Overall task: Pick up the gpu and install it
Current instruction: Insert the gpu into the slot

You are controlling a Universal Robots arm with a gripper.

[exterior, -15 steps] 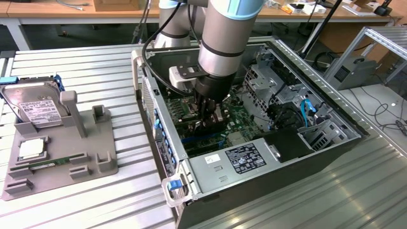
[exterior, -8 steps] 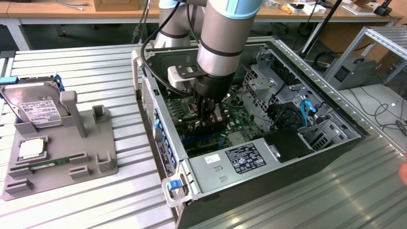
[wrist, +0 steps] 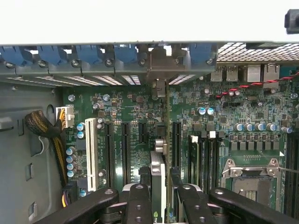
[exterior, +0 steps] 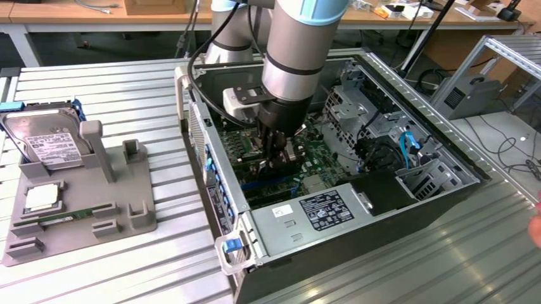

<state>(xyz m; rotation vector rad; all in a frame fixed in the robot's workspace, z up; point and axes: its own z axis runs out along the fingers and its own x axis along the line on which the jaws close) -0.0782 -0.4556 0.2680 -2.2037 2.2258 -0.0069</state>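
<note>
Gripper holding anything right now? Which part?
Yes: the gripper is shut on the gpu, clamping its upper edge, card held edge-on over the motherboard slots.

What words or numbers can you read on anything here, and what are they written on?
None can be read.
White label on the silver hard drive: print too small.
Black label on the grey metal power supply box: white print, blurred.
Green motherboard: tiny white markings, unreadable.
Small green logo on the gpu, a card held edge-on in the black gripper: unreadable.

Green motherboard (wrist: 140, 116) dotted with blue capacitors, black slots beside one white slot (wrist: 91, 161). Black hand (wrist: 159, 196) clamped on the green-edged gpu (wrist: 158, 175). Blue clips along the grey case wall (wrist: 70, 77) behind that board.
</note>
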